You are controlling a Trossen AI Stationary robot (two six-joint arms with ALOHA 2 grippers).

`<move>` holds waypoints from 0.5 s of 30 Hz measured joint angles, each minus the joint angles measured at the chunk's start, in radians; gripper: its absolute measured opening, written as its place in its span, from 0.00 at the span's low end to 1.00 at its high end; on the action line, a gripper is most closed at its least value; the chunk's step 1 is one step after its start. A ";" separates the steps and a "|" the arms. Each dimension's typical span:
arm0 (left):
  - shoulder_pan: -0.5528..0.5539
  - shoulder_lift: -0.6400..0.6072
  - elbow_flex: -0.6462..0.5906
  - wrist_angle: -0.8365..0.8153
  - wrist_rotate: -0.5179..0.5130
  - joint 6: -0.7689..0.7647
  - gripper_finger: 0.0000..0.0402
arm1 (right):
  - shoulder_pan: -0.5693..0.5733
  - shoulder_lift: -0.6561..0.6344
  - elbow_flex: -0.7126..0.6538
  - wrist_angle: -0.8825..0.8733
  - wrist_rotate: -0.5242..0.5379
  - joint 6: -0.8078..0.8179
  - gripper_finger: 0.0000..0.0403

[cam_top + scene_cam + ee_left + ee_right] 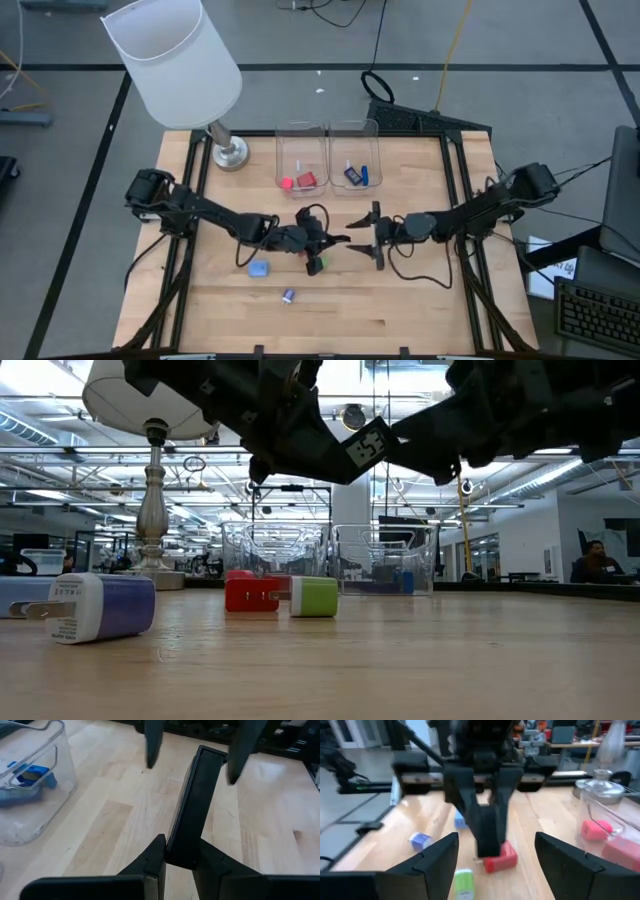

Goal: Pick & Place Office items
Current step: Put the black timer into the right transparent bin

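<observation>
My left gripper (pixel 325 240) hovers over the table's middle, shut on a long flat black piece (pixel 192 810) that points toward the table's right. My right gripper (pixel 376 237) faces it, open; its fingers (pixel 152 742) stand on either side of the piece's free end without touching it. On the wood below lie a red piece (pixel 501 858), a green one (pixel 316 265), a light blue one (pixel 259 269) and a dark blue and white one (pixel 288 295). The low view shows the red piece (pixel 250 593) and the green piece (pixel 315 597) side by side. My left gripper pinches the black piece at its near end (pixel 181 851) between its two fingers. The fingers run along its length, roughly level, coming from the table's left. The piece is lifted clear of the table and sticks out forward past the fingertips.
Two clear bins stand at the far side: the left bin (pixel 300 150) holds red and pink pieces, the right bin (pixel 355 150) blue ones. A white-shaded lamp (pixel 175 55) stands on its metal base (pixel 230 152) at the far left corner. Bare wood lies toward the near edge.
</observation>
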 joint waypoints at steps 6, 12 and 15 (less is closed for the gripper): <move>0.019 0.000 0.000 -0.001 0.032 -0.007 0.15 | 0.000 0.094 0.064 0.012 0.004 -0.021 0.63; 0.014 0.000 -0.001 -0.010 0.032 -0.004 0.17 | 0.000 0.090 0.072 0.019 0.004 -0.043 0.63; 0.015 0.000 -0.001 -0.007 0.032 -0.008 0.15 | 0.000 0.090 0.072 0.019 0.004 -0.045 0.63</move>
